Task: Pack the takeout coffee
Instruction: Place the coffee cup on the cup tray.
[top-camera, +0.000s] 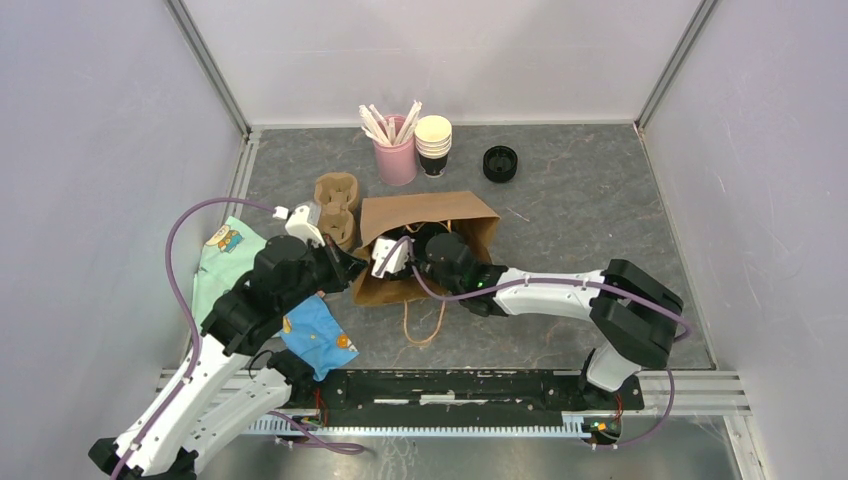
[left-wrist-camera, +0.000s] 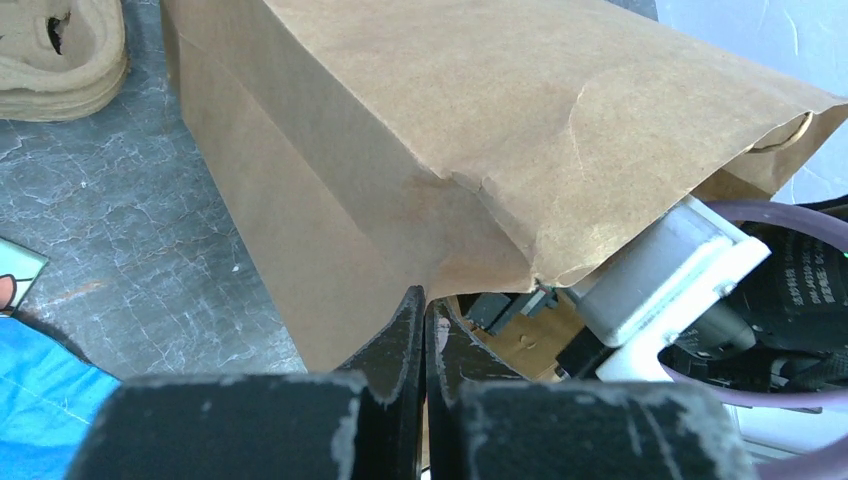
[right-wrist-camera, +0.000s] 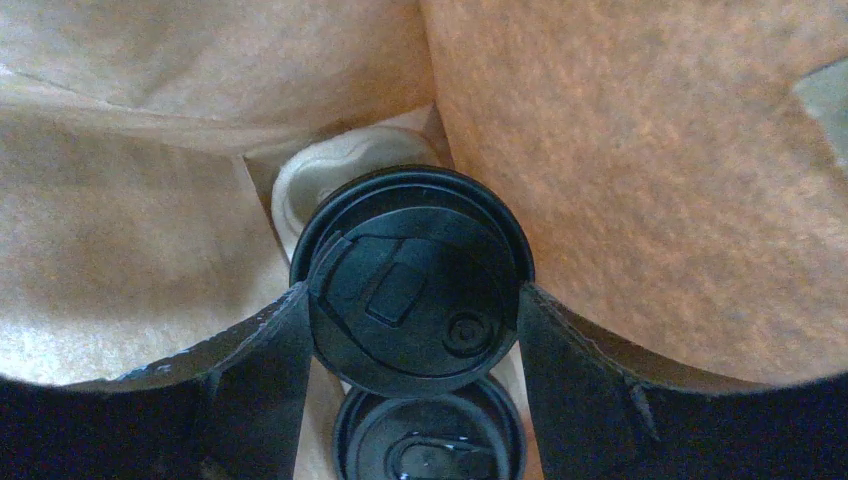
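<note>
Deep inside the brown bag (top-camera: 430, 212), clasps the coffee cup (right-wrist-camera: 410, 270) across its capped top with the right gripper (right-wrist-camera: 415, 312), one finger pressed to each side, likely to steer it clear of the paper walls; holds it just beside a second lidded cup (right-wrist-camera: 430, 452). At the bag's mouth, pinches the paper edge with the left gripper (left-wrist-camera: 422, 315), fingers clenched tight, seemingly to hold the opening spread; judged nearly done, only the release left.

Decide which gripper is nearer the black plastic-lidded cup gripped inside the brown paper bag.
Right. The right gripper is inside the brown paper bag, fingers clamped either side of the black plastic-lidded cup. The left gripper is outside, shut, tips at the bag's mouth edge.
</note>
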